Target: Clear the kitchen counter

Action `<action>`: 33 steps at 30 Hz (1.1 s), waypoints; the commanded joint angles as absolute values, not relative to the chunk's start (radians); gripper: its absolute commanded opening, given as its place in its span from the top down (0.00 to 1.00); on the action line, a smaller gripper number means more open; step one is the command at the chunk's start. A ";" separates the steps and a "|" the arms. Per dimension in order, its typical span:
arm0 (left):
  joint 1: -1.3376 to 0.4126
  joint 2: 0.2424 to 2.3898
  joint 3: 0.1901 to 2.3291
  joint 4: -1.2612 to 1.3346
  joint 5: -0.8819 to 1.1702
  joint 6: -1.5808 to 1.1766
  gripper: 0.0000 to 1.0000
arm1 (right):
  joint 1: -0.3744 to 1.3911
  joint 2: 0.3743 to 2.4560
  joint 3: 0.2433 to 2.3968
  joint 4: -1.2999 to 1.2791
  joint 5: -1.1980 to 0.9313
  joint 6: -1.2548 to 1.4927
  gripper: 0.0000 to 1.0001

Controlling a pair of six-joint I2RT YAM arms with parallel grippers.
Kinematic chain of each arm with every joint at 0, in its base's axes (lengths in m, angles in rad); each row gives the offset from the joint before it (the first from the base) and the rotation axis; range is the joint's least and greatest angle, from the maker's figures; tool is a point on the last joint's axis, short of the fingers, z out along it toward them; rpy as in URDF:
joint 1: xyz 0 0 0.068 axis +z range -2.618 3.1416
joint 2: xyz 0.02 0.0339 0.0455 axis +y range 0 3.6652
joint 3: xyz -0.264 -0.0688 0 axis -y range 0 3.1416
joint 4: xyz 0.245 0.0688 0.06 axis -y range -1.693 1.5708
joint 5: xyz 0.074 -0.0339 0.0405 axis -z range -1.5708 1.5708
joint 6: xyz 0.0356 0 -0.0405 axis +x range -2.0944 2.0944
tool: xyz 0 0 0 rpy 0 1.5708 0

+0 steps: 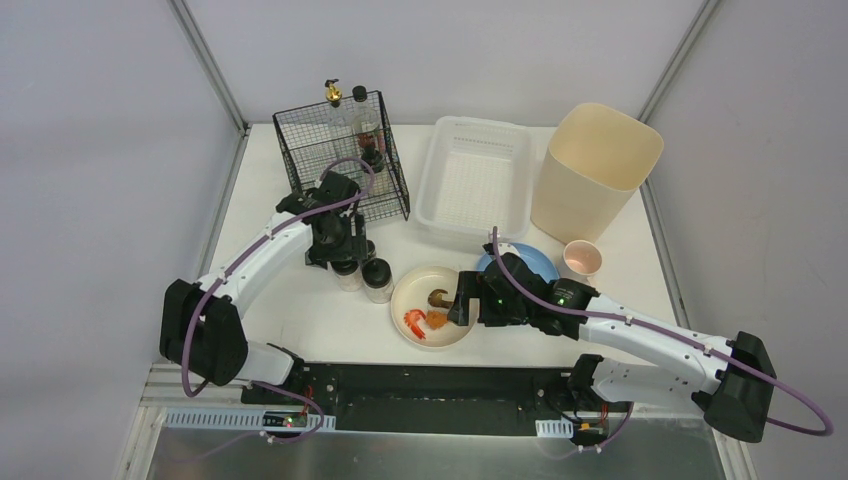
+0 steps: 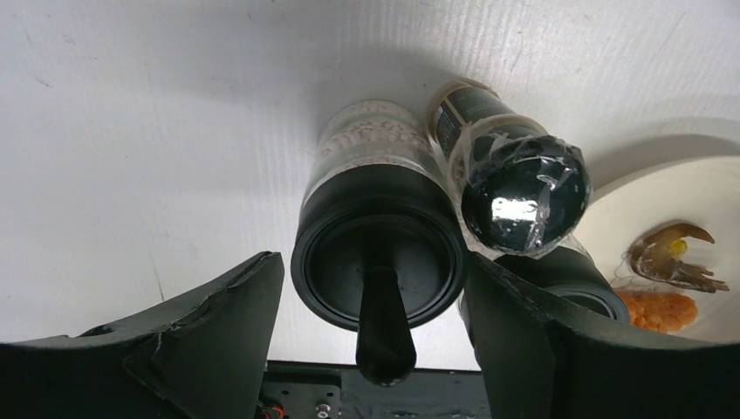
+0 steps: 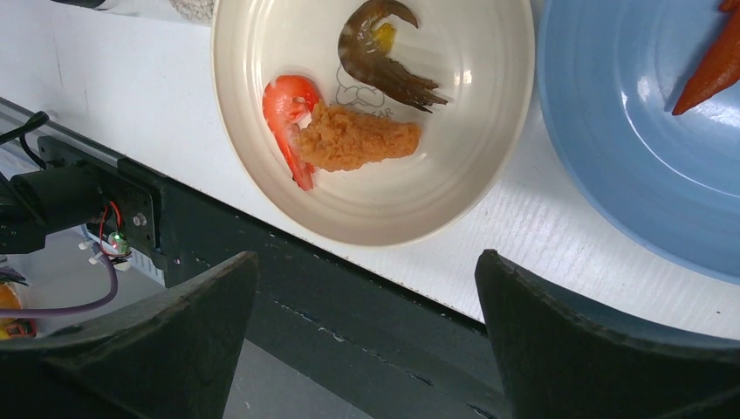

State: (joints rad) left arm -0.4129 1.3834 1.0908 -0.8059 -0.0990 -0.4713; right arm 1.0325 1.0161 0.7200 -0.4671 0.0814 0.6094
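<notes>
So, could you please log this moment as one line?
left gripper open around grinder; right gripper open by bowl; kitchen counter uncleared

Plain pale grey walls (image 1: 90,150) close me in on three sides, with a slim metal post (image 1: 212,70) at the far left and another post (image 1: 676,60) at the far right, both slanting down to the back corners of the white kitchen counter (image 1: 290,320) I work over. Along its near edge runs a black strip (image 1: 440,395) with short white slotted ducts (image 1: 215,420) towards either end, and below that a dull grey metal sheet (image 1: 440,460). The light is soft and even, throwing only faint shadows on the white top
</notes>
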 commanded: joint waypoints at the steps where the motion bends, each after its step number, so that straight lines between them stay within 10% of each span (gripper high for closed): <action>1: -0.420 1.397 1.086 -0.818 -0.148 -0.464 0.24 | 1.038 1.007 0.733 -0.447 0.079 0.627 0.01; 12: -0.418 1.407 1.099 -0.823 -0.184 -0.438 0.40 | 1.038 1.002 0.735 -0.449 0.080 0.626 0.01; 24: -0.411 1.350 1.218 -0.928 -0.216 -0.408 0.90 | 1.040 1.013 0.747 -0.445 0.074 0.616 0.01; 33: -0.411 1.334 1.427 -1.051 -0.237 -0.377 1.00 | 1.040 1.004 0.749 -0.443 0.078 0.608 0.01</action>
State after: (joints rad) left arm -0.4114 1.3846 1.3209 -0.9722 -0.1944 -0.4065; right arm 1.0332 1.0157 0.7200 -0.4656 0.0784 0.6159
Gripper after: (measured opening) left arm 0.621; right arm 0.990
